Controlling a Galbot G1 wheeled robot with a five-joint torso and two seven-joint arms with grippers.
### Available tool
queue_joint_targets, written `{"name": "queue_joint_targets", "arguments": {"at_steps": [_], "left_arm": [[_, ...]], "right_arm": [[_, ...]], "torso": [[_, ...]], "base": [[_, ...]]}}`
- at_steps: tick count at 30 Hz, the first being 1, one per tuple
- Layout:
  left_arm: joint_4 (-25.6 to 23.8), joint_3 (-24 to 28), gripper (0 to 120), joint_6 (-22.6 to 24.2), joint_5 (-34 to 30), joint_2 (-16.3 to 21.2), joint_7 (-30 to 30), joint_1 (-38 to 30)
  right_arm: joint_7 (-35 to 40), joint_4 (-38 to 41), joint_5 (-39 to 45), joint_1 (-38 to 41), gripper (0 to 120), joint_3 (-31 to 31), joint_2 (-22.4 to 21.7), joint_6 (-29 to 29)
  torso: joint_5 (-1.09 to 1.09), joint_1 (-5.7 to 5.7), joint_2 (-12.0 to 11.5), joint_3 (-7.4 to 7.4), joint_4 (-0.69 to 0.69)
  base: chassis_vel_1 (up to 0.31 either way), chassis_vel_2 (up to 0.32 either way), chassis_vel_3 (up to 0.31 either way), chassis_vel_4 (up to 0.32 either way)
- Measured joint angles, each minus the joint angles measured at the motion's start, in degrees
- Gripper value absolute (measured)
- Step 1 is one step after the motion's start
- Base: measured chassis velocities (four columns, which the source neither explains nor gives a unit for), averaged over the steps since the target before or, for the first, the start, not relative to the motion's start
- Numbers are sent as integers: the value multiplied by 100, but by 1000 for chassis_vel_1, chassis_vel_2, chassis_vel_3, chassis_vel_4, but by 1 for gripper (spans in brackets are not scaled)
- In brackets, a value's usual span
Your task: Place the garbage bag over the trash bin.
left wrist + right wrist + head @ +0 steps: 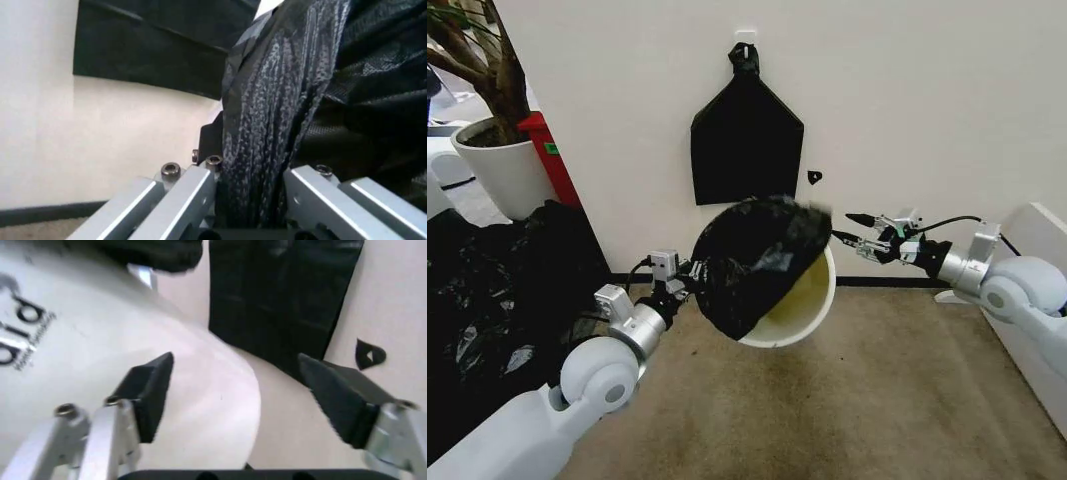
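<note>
Garbage bag (752,260) pinched in left gripper (689,275), half over trash bin (812,300), right gripper (847,228) spread beside rim.

Even, soft indoor light fills the room, leaving the wall (907,90) bright and nearly shadowless. The garbage bag (757,262) shows dull sheen on its wrinkles and slight motion blur at its upper edge. In the wrist views, nearby metal fingers (183,205) and pads (152,390) look soft, out of focus.
</note>
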Motion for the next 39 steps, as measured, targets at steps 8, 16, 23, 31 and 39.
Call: {"name": "queue_joint_targets", "arguments": {"at_steps": [8, 16, 23, 31, 39], "left_arm": [[220, 59, 0, 59, -61, -30, -430, -155], [324, 449, 0, 139, 503, -96, -1245, -484], [415, 718, 0, 175, 1080, -83, -1749, -869], [456, 1072, 0, 181, 1333, -159, -1894, -1278], [555, 1319, 0, 184, 1612, -228, -1901, -1498]], "right_arm": [[438, 106, 207, -149, 98, 486, -63, -424], [4741, 2826, 2296, -338, 100, 996, 581, -2171], [7366, 4269, 4244, -34, 100, 653, 1294, -2172], [7781, 4409, 4354, -342, 100, 228, 1780, -1987], [8069, 4109, 4062, -185, 93, -255, 2399, -1575]], "torso": [[1, 0, 0, 1, 0], [2, 0, 0, 0, -1], [1, 0, 0, 1, 3], [0, -1, 0, 0, 0], [0, -1, 0, 0, 1]], "base": [[0, 0, 0, 0], [0, 0, 0, 0], [0, 0, 0, 0], [0, 0, 0, 0], [0, 0, 0, 0]]}}
